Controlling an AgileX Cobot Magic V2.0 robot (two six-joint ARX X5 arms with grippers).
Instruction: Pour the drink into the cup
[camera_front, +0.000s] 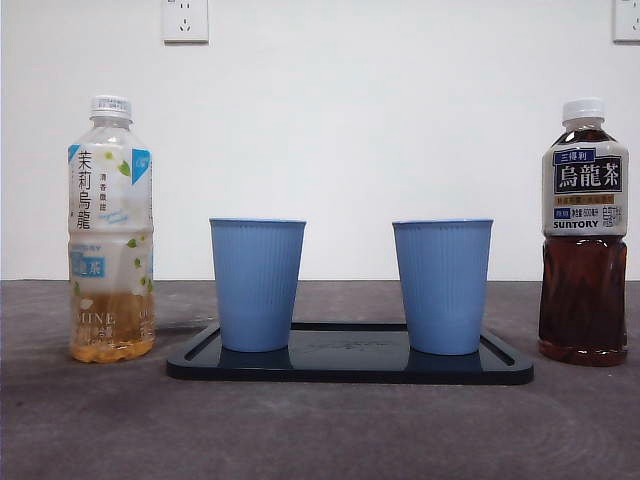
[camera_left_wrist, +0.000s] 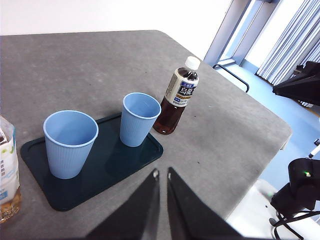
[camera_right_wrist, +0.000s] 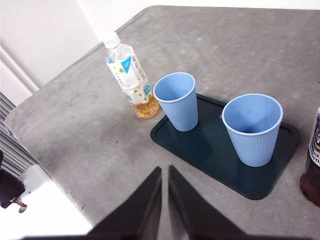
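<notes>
A plain white wall with two sockets backs a grey, felt-like tabletop (camera_front: 330, 430) whose rounded corners drop off to a pale floor on either side. At its middle lies a flat, dark, glossy tray (camera_front: 350, 365) with a low raised rim, and on it stand two ribbed blue cups (camera_front: 257, 284) (camera_front: 442, 286), upright, empty and well apart. Off one end of the tray stands a clear jasmine-tea bottle (camera_front: 110, 230) holding only a little pale liquid; off the other, just beside the tray, a nearly full dark oolong bottle (camera_front: 584, 232), both white-capped. Bare tabletop stretches broadly around the tray. The left hand (camera_left_wrist: 162, 174) and the right hand (camera_right_wrist: 165, 171) hover high above the near side, each with jaws almost pressed together, holding nothing.
</notes>
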